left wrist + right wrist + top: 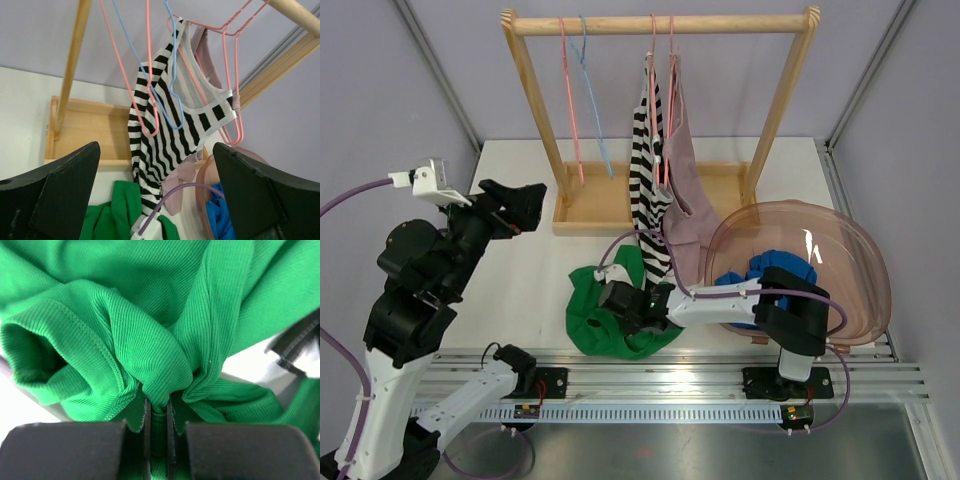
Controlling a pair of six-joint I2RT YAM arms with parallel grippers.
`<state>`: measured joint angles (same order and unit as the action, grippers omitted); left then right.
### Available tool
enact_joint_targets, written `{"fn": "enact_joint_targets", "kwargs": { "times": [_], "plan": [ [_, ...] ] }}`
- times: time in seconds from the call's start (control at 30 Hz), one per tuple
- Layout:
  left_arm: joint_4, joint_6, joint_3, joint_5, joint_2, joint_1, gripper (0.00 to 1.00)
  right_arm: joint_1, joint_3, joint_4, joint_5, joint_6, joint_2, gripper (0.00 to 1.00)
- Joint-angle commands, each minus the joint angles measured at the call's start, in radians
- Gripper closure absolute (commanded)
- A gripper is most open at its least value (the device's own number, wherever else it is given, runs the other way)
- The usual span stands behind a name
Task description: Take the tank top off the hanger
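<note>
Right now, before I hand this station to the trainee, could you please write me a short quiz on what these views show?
1. True or false: the right tool is shut on the green garment.
2. Where does the blue cloth lie? A, over the rack's top rail. B, in the clear pink tub. C, on the rack's wooden base.
3. Fill in the blank: the striped tank top hangs on a ___ hanger.

Key: 1 true. 2 B. 3 pink.
</note>
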<state>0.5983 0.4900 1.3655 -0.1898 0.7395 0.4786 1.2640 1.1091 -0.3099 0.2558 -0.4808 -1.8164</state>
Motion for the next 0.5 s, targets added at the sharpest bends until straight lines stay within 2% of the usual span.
{"fn": "enact_joint_targets", "kwargs": {
  "times": [0.0, 0.27, 0.47],
  "plan": [
    [0.049, -0.06, -0.016, -0.062, -0.022, -0.003, 0.01, 0.006, -0.017, -0.012, 0.0, 0.018, 0.179, 1.0],
    [0.132, -0.099, 0.023, -0.047, -0.029, -0.003, 0.01, 0.005, 0.011, -0.184, 0.212, 0.044, 0.607, 1.0],
    [0.158, -0.096, 0.115, 0.023, -0.006, -0.003, 0.01, 0.003, 0.08, -0.401, 0.388, 0.035, 0.799, 1.0]
  ]
}}
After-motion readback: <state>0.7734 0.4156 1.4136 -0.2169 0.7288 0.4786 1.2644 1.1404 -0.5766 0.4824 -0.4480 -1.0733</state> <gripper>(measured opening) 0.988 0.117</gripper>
